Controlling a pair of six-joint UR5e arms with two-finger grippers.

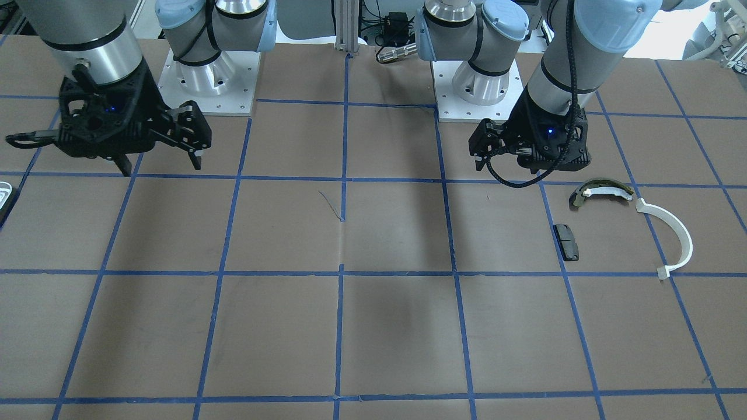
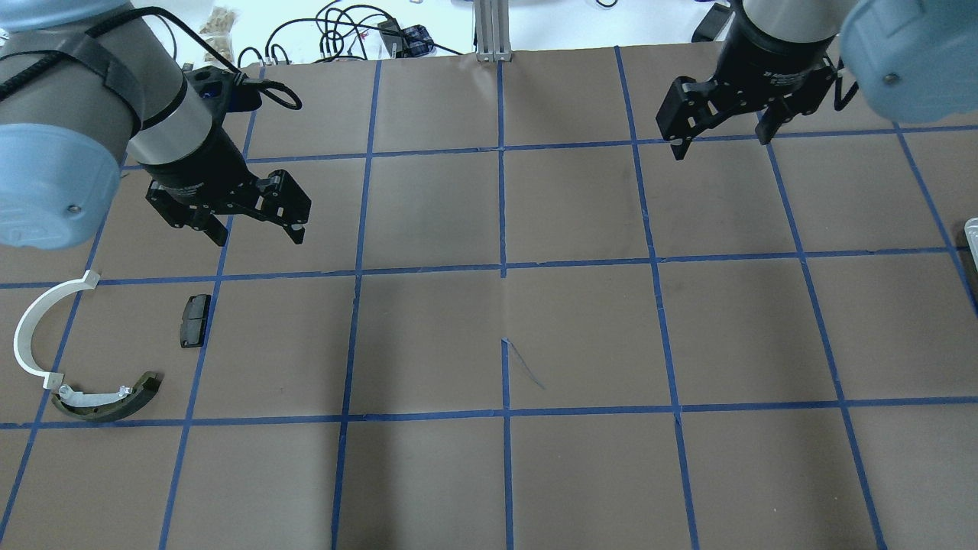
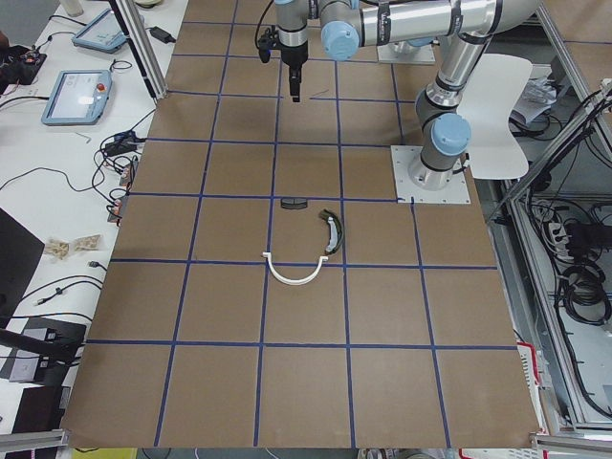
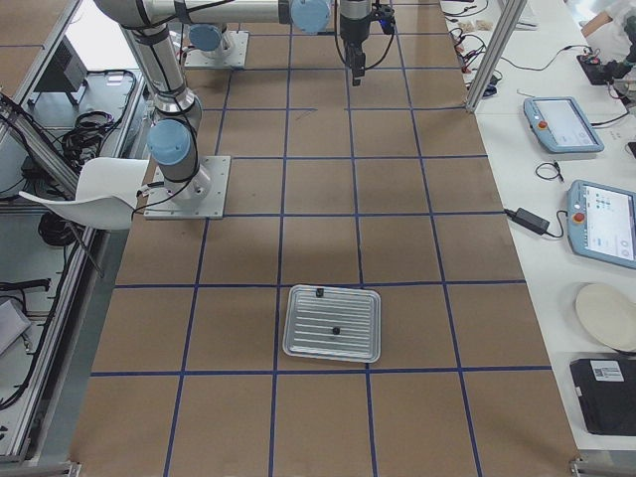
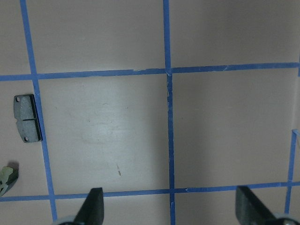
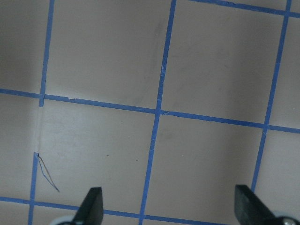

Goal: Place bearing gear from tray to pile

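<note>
The tray (image 4: 288,333) is a silvery rectangle on the table in the exterior right view, with two small dark parts (image 4: 336,329) in it; I cannot tell which is the bearing gear. Its rim corner shows in the overhead view (image 2: 972,233). The pile lies near my left arm: a white half-ring (image 2: 34,328), an olive-and-white shoe (image 2: 107,397) and a black pad (image 2: 195,321). My left gripper (image 2: 258,233) is open and empty, above the table beside the pad (image 5: 26,117). My right gripper (image 2: 720,141) is open and empty, well away from the tray.
The brown table carries a grid of blue tape lines (image 2: 503,267). The two arm bases (image 1: 207,81) stand on white plates at the robot's edge. Cables and tablets (image 4: 596,214) lie on the white bench beyond the table.
</note>
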